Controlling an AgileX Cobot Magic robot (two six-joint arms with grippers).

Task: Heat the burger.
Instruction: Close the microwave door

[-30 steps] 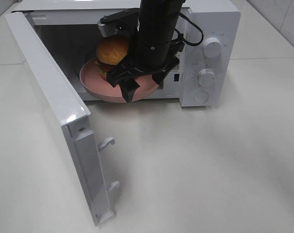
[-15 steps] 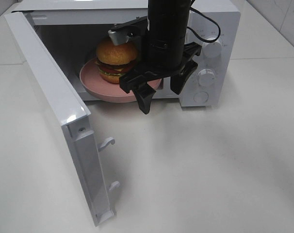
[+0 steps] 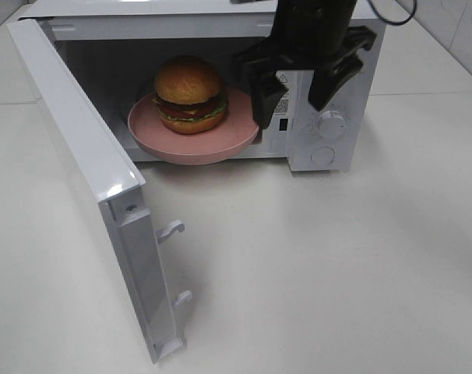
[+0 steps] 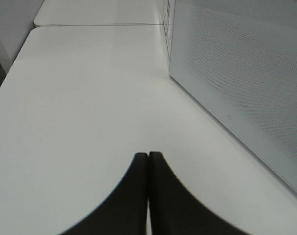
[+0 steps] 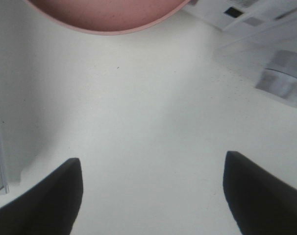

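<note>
The burger (image 3: 188, 93), with a golden-brown bun, lettuce and tomato, sits on a pink round plate (image 3: 152, 131) inside the open microwave (image 3: 341, 39). The plate's front rim juts slightly past the cavity's edge. My right gripper (image 3: 294, 95) hangs open and empty in front of the control panel, up and to the right of the plate and apart from it. In the right wrist view the right gripper (image 5: 152, 159) shows wide-spread fingers over bare table, with the plate's rim (image 5: 104, 14) beyond. My left gripper (image 4: 148, 159) is shut on nothing, low over the table beside the microwave's door.
The microwave door (image 3: 88, 164) stands swung wide open toward the front left, its latch hooks (image 3: 172, 228) pointing right. The door's perforated outer face (image 4: 246, 73) fills one side of the left wrist view. Two knobs (image 3: 331, 123) sit on the panel behind my right gripper.
My right gripper has pulled back from the plate's front rim and risen up and to the right, staying open. The burger and plate remain in the microwave.
</note>
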